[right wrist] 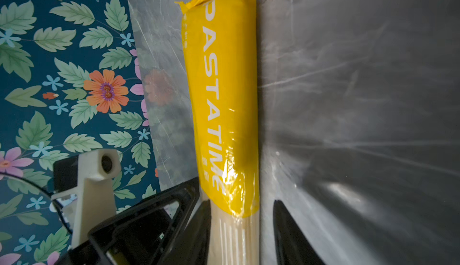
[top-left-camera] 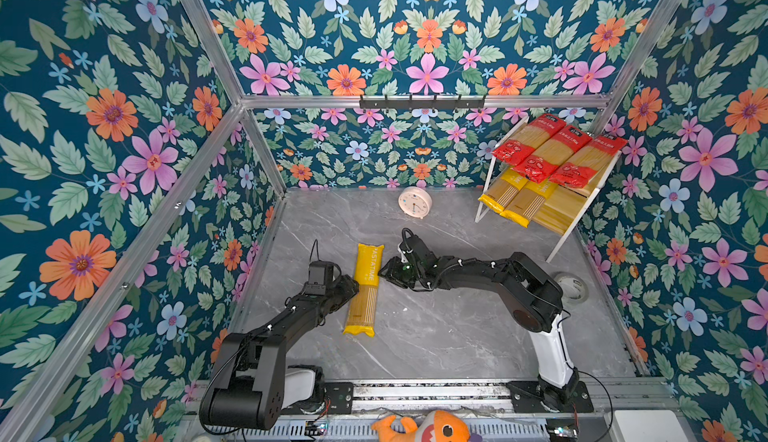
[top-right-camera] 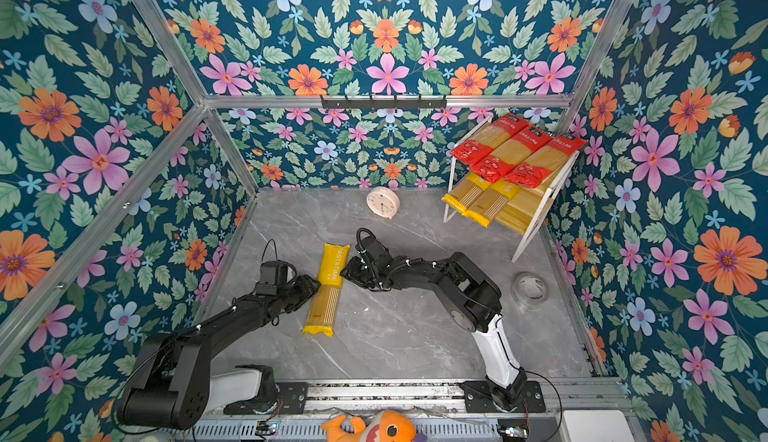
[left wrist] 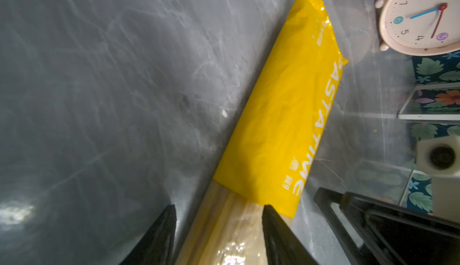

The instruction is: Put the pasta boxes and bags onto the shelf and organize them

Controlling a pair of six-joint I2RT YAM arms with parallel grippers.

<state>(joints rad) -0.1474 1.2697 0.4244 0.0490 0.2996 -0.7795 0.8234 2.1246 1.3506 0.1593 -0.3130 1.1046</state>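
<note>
A loose yellow packet [top-left-camera: 364, 290] printed "PASTATIME" is lying flat on the grey marbled worktop [top-left-camera: 449, 336]. It is sitting left of the middle, running from the near edge toward the far edge with its printed end pointing far. Both arms are reaching in low beside it: the left gripper [top-left-camera: 352, 287] at its left side about mid-length, the right gripper [top-left-camera: 388, 271] at its right side a little farther along.

In the left wrist view the left gripper [left wrist: 219, 207] is straddling the clear part of the packet just past the yellow band. Its jaws are spread: one finger [left wrist: 276, 234] is lying against the wrapper, while a thin strip of worktop is showing at the other.

The right wrist view is showing much the same. The right gripper [right wrist: 240, 202] is spread around the clear striped section, one finger [right wrist: 196, 231] touching the wrapper and a gap at the opposite side. Neither is pinching yet, and the packet is resting on the worktop.

The shelf [top-left-camera: 567, 232] is standing in the far right corner. Three red packets [top-left-camera: 557, 153] are lying side by side on its upper tier, and two yellow packets [top-left-camera: 525, 203] are lying on the lower tier toward its left end, their ends overhanging the front. A clock [top-left-camera: 414, 202] is standing by the far edge, and a tape roll [top-left-camera: 572, 288] is lying near the right edge.
</note>
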